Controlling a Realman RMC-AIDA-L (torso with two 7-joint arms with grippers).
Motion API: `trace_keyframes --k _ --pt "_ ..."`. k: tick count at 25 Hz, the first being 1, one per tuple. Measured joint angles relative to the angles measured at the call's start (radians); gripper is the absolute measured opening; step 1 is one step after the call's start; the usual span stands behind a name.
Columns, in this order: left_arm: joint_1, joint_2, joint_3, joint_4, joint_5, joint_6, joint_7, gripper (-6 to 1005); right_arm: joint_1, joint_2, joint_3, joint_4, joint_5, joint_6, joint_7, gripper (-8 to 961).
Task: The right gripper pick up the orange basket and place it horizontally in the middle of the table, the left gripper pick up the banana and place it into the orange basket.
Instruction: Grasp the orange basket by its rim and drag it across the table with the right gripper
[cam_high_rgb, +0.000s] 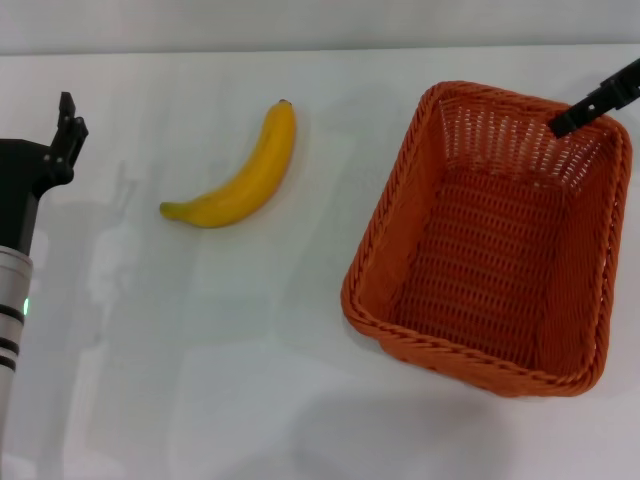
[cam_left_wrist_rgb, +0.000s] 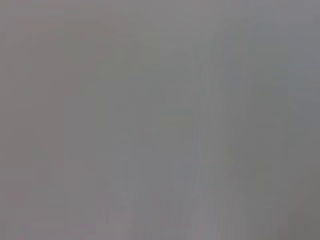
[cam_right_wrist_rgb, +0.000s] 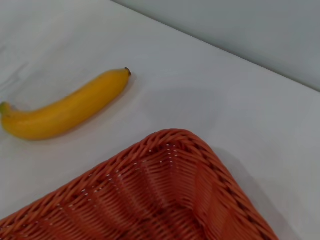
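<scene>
We see the right gripper (cam_high_rgb: 562, 124) reaching in from the far right edge, its black tip above the far wall of the orange basket (cam_high_rgb: 490, 240); most of it is cut off, so we cannot tell how far it is open or whether it touches the weave. The basket sits on the right of the white tabletop (cam_high_rgb: 250, 350), empty. The banana (cam_high_rgb: 240, 175) lies well to its left, apart from it. The left gripper (cam_high_rgb: 68, 128) hovers at the left edge, holding nothing; its opening is unclear. Its wrist view shows only blank grey.
</scene>
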Motion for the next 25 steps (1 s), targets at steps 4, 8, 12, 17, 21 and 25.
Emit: trace_keyframes --k 4,8,12,17,21,25 --pt "0.0 0.0 0.0 0.0 0.0 -0.001 0.0 866 0.002 0.011 -0.001 -0.034 -0.001 0.0 0.0 870" --pt "0.0 -0.001 0.0 0.0 0.0 -0.001 0.0 866 0.005 0.025 -0.002 -0.063 -0.001 0.0 -0.008 870" --pt "0.0 -0.001 0.006 0.0 0.0 -0.002 0.0 866 0.011 0.044 -0.01 -0.071 -0.001 0.0 -0.04 870" --pt "-0.001 -0.002 0.007 0.0 0.0 -0.002 0.0 867 0.021 0.067 -0.067 -0.082 -0.001 0.001 -0.074 870" --pt "-0.003 -0.002 0.007 0.0 0.0 -0.002 0.0 867 0.036 0.079 -0.124 -0.09 -0.001 0.027 -0.076 870" --pt "-0.003 -0.002 0.007 0.0 0.0 -0.002 0.0 867 0.049 0.082 -0.131 -0.092 -0.002 0.062 -0.077 870"
